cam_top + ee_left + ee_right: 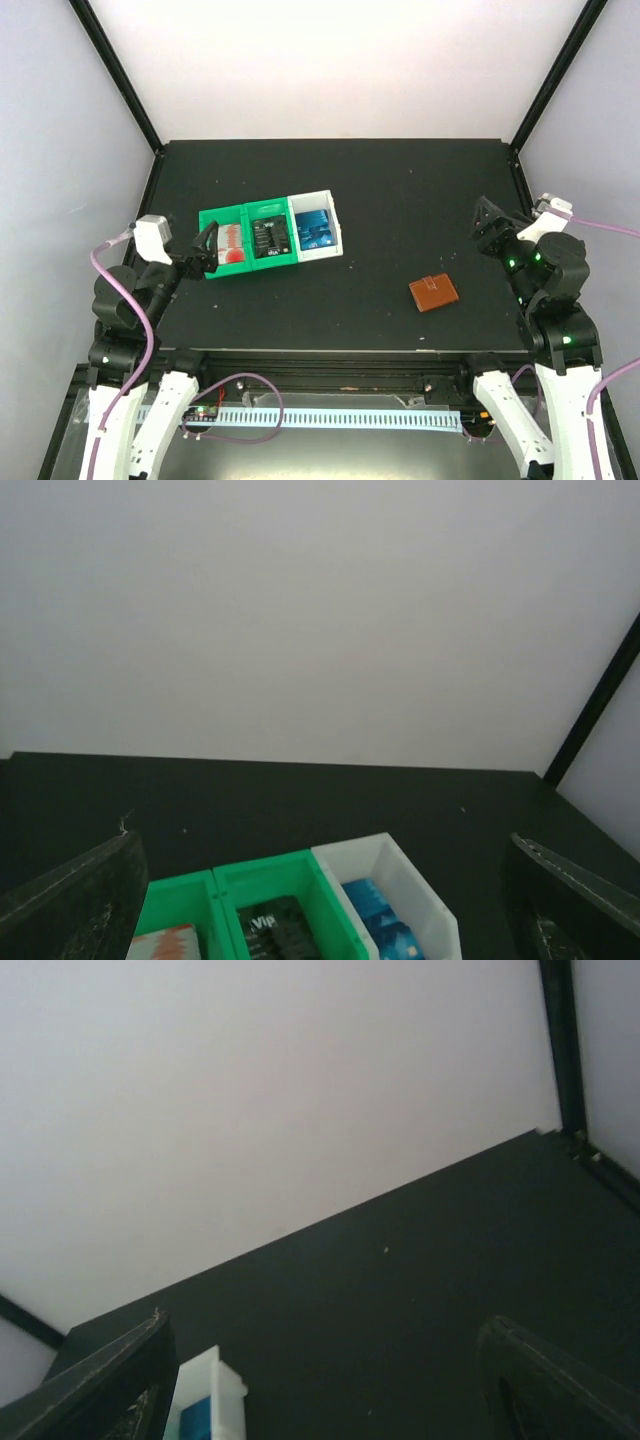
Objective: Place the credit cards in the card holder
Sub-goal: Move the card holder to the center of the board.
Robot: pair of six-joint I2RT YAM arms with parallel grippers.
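Left fingers (207, 250) spread wide, nothing between them, and they hover right at the end of a row of three bins on the dark bench (400, 190). The green bin (212, 220) closest to those fingertips carries a red-and-white card (230, 243). One step further from them, the second green bin (268, 209) has a black card (270, 238) with small white marks. Furthest out along the row, the white bin (328, 200) holds a blue card (317, 233). From the left wrist camera, all three credit cards show low down between the two dark fingers, the black one about midway.

Over to the other side: right fingers (487, 226) also parted, gripping nothing, raised above the bench. The card holder (433, 292), reddish-brown and folded shut, lies flat on the bench, nearer these fingers than the left pair, off toward the near edge and inward from them. It is well apart from the bins. The right wrist camera catches only a corner of the white bin beside one fingertip.
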